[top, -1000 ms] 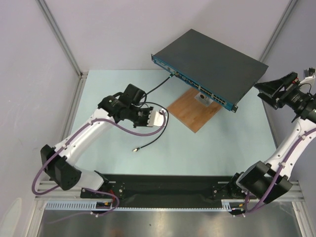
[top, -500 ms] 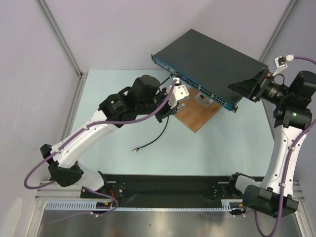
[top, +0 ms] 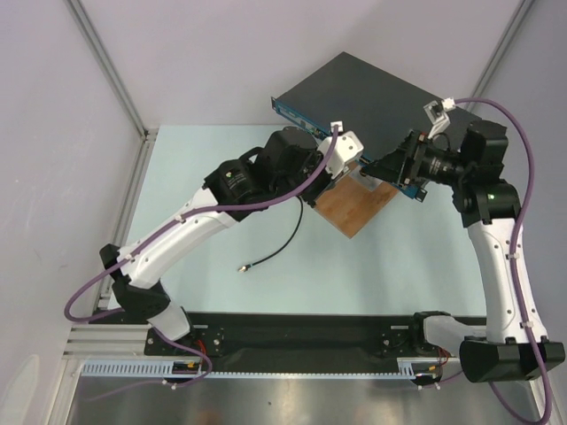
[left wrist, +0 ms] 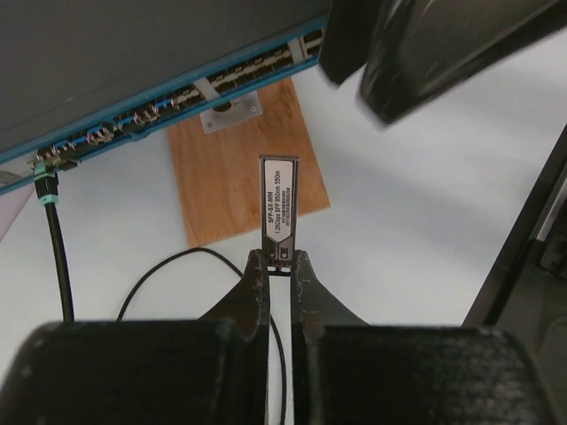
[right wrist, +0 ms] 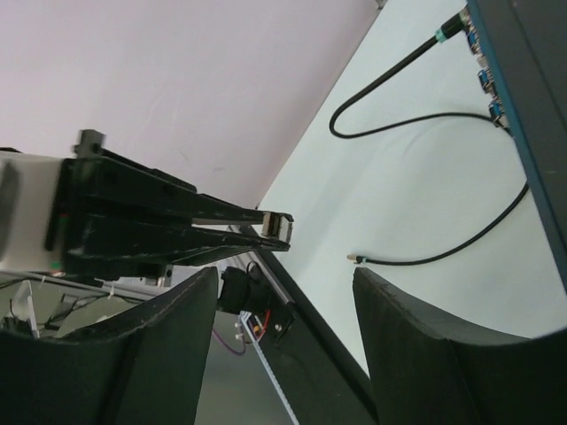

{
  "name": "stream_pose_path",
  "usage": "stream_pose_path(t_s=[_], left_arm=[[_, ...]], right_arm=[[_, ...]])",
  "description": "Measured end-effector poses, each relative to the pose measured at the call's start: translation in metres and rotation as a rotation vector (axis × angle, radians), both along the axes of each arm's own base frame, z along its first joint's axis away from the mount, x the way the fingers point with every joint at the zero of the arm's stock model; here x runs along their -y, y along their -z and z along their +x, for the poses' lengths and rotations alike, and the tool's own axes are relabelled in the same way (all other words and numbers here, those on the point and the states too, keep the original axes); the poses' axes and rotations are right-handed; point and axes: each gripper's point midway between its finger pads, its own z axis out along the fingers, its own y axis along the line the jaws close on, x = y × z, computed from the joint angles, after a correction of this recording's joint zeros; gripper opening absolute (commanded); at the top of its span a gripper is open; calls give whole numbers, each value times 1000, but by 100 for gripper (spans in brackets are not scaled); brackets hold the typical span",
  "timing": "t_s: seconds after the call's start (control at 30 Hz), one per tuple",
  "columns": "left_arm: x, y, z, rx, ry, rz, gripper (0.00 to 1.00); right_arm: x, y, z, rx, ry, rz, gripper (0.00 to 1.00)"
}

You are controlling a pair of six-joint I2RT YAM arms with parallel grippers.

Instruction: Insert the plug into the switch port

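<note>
The switch [top: 376,93] is a flat black box with a blue port face [left wrist: 177,96], at the back on a raised mount. My left gripper [left wrist: 278,263] is shut on the plug [left wrist: 278,208], a small metal module with a white label. It holds the plug in the air over the wooden board [left wrist: 239,181], pointing at the port row but short of it. In the top view the left gripper [top: 341,177] sits just in front of the switch. My right gripper [top: 379,168] is open and empty, close beside it, facing the plug [right wrist: 280,226].
A black cable [left wrist: 55,252] is plugged into the switch's left end with a teal connector [left wrist: 46,190]. Its loose end [top: 241,266] lies on the pale green table [top: 195,177]. The right gripper's fingers [left wrist: 425,49] hang near the ports at the right.
My left arm has reached forward and right with the plug, from mid-table to over the wooden board. My right arm has swung in from the far right to the switch's front.
</note>
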Motion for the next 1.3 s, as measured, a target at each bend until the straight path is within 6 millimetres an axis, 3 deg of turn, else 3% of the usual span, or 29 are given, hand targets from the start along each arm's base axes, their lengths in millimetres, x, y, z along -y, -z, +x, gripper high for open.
stream_pose_path(t_s=[0.3,0.63,0.83,1.0,1.03,1.1,1.27,1.3], left_arm=[[20,-25,-1,39,1,-64,0],[25,-24,2,49,-13,-57,0],[33,-20,-2,45,8,-59,0],[37,-21,-4,42,26,-72,0],[37,-21,-5,41,27,-72,0],[36,-21,-4,39,26,-69,2],[37,-20,-2,47,21,-73,27],[37,-19,-2,48,21,-77,36]], right_arm=[[-22,19,9,-53,-42,-29,63],[-27,18,9,-45,-53,-31,64],[-31,16,7,-6,-77,-47,56],[-30,15,8,4,-76,-53,35],[-30,15,8,5,-76,-52,16],[-31,14,8,10,-81,-51,1],[-31,15,8,-7,-74,-51,0],[-31,15,7,-11,-74,-51,0]])
